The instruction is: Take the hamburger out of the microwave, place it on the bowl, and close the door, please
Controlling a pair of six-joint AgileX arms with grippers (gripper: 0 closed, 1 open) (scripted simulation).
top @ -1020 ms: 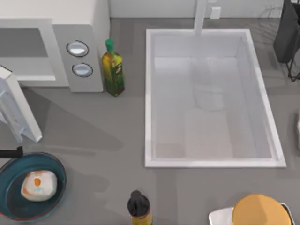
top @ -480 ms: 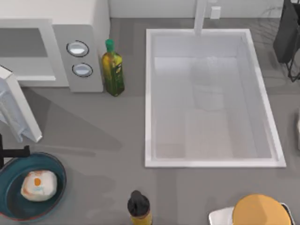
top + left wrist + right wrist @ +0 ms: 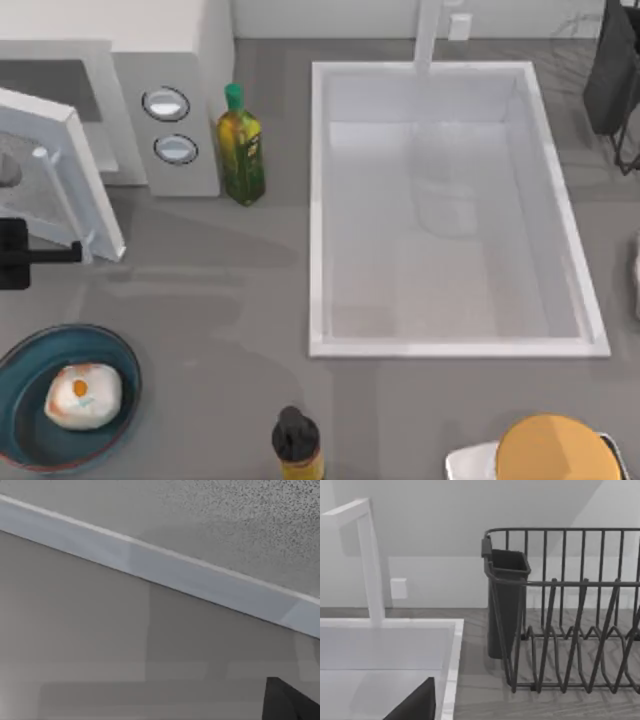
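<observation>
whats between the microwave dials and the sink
In the top view, an olive oil bottle stands between the microwave dials and the sink, beside the control panel.

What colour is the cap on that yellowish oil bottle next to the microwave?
Green; the cap tops the yellowish oil bottle, clearest in the top view.

Top view: overhead, looking down at a slant on the grey counter (image 3: 200, 290) — microwave (image 3: 170, 60) at its upper left, sink (image 3: 450, 210) centre-right, bowl (image 3: 20, 430) at lower left.

Left wrist view: very close, facing the door (image 3: 210, 585), its white frame edge and speckled window above bare counter.

Right wrist view: low, near-level, looking across the sink's rim (image 3: 451, 655) to the faucet (image 3: 370, 560) and dish rack (image 3: 570, 610) — all three shared with the top view.
</observation>
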